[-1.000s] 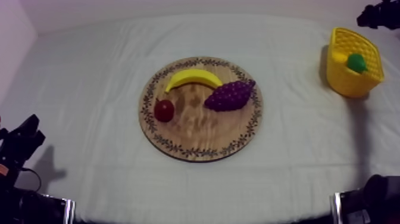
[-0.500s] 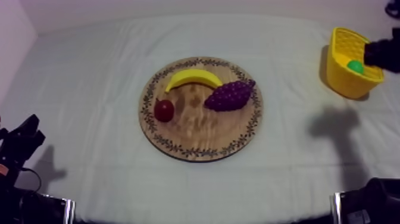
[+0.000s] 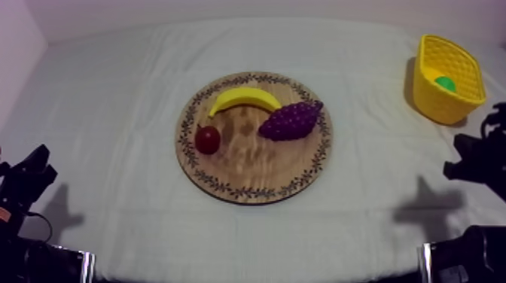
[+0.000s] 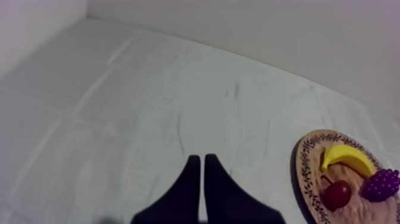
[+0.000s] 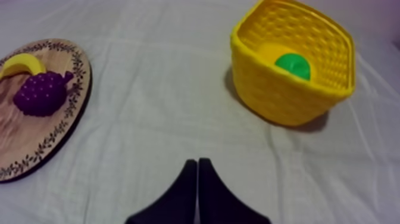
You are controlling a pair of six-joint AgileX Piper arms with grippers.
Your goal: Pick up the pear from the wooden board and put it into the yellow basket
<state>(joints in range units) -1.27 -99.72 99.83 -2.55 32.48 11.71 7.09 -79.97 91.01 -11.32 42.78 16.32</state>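
pear (image 5: 293, 65): in basket (image 5: 280, 95), far right of worktop (image 3: 113, 113)
board (image 3: 256, 192): mid worktop; banana (image 3: 243, 98), grapes (image 3: 291, 120), small red fruit (image 3: 207, 139) on it
right claw (image 5: 197, 170): pressed together, empty, near basket
left claw (image 4: 199, 164): pressed together, empty, left of board

My feed looks dim, light flat from overhead; soft shadows on cloth (image 3: 113, 98), one beside basket (image 3: 442, 107).

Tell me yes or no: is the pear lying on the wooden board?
No, the pear sits inside the yellow basket, apart from the wooden board.
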